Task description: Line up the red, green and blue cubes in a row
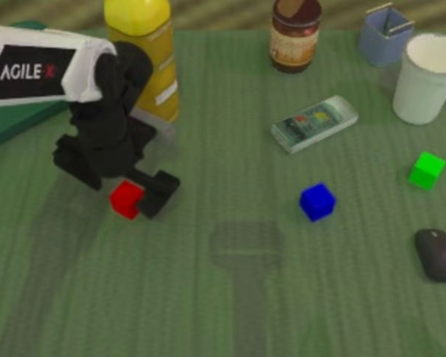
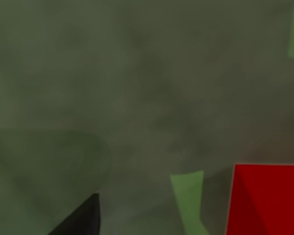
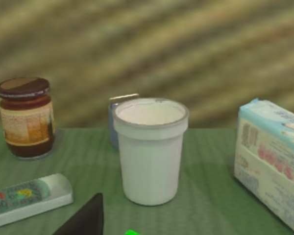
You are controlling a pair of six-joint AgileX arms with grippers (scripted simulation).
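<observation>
The red cube [image 1: 125, 199] lies on the green cloth at the left, and it also fills the near corner of the left wrist view [image 2: 267, 200]. My left gripper [image 1: 134, 195] is down at it and open, with one black finger [image 1: 160, 192] just right of the cube. The blue cube [image 1: 317, 201] sits right of centre, and the green cube [image 1: 427, 169] is near the right edge. The right arm is out of the top view. My right gripper [image 3: 132, 227] hangs open clear of the green cube [image 3: 131, 232], with one finger [image 3: 88, 220] showing.
Along the back stand a yellow bottle [image 1: 143, 56], a brown jar [image 1: 295, 33], a blue-grey box [image 1: 386, 35] and a white cup [image 1: 427, 78]. A remote [image 1: 314, 123] lies mid-table. A black mouse [image 1: 435, 254] sits at the right. A pale carton [image 3: 272, 156] stands beside the cup.
</observation>
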